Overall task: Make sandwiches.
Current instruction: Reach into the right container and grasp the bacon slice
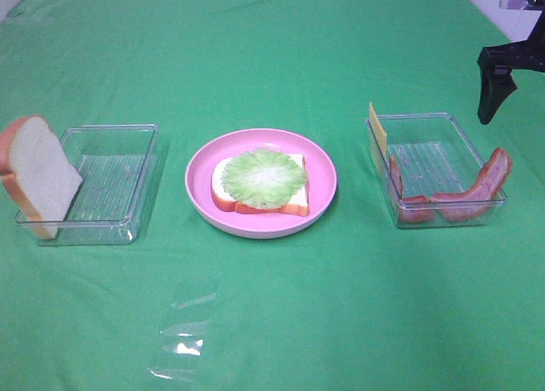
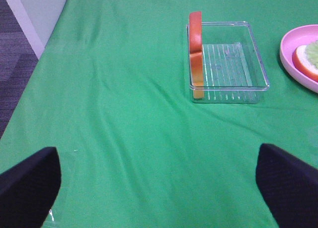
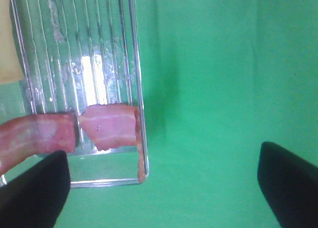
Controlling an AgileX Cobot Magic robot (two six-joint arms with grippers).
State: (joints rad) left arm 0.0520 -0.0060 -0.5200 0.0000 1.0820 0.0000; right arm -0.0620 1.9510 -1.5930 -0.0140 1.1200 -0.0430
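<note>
1. Find the plate (image 1: 200, 205): it carries a bread slice (image 1: 298, 205) topped with a lettuce leaf (image 1: 264, 178).
2. At 9 o'clock from it, the left tray (image 1: 128, 135) has a second bread slice (image 1: 38, 174) on edge at its outer wall.
3. At 3 o'clock, the right tray (image 1: 443, 118) holds bacon strips (image 1: 477, 191) and a cheese slice (image 1: 377, 127).
4. The left claw (image 2: 159, 188) and right claw (image 3: 161, 188) are both released and grasp nothing. The right claw hangs at 1 o'clock of its tray.

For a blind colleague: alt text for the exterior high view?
A pink plate on a green tablecloth holds a bread slice topped with lettuce. A second slice leans at the left tray's end; the right tray holds bacon and cheese, the right gripper beyond.
</note>
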